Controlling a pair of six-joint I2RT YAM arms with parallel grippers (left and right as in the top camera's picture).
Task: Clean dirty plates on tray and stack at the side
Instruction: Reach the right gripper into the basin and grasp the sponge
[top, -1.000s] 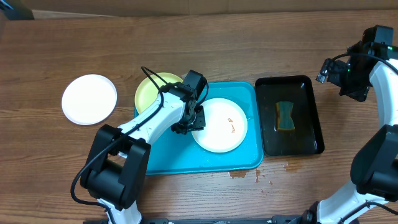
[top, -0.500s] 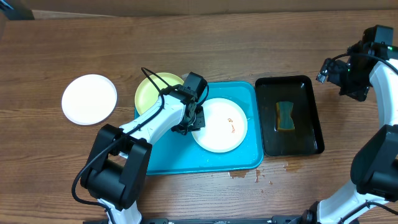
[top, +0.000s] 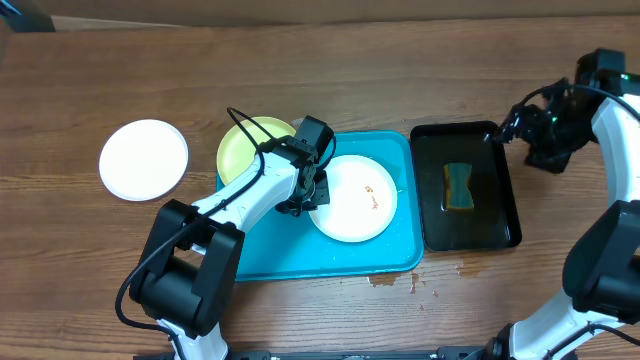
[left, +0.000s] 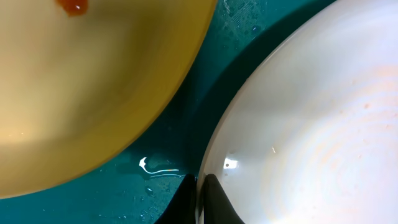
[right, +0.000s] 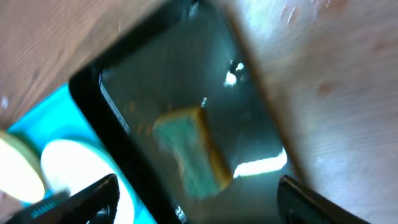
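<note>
**Left gripper clamped on the rim of a plate in the tray; right gripper spread wide above the sponge tray.**

The left gripper (top: 304, 204) (left: 200, 199) is closed tight, its two dark fingers pinching the left rim of the round white plastic plate (top: 355, 210) (left: 311, 124). That plate lies flat in the large turquoise rectangular plastic tray (top: 300, 255) (left: 239, 28) and has an orange smear right of centre. Just left of the gripper, the round pale yellow-green plastic plate (top: 245, 150) (left: 81, 87) sits over the tray's far left corner, close to the white plate; whether they touch I cannot tell. A second round white plate (top: 143, 159) lies on the wooden table, well left of the tray. The right gripper (top: 508, 130) (right: 198, 183) holds nothing, its jaws far apart above the narrow black rectangular tray (top: 515, 205) (right: 106, 93), which holds a yellow-and-green sponge (top: 459, 187) (right: 186, 149).
</note>
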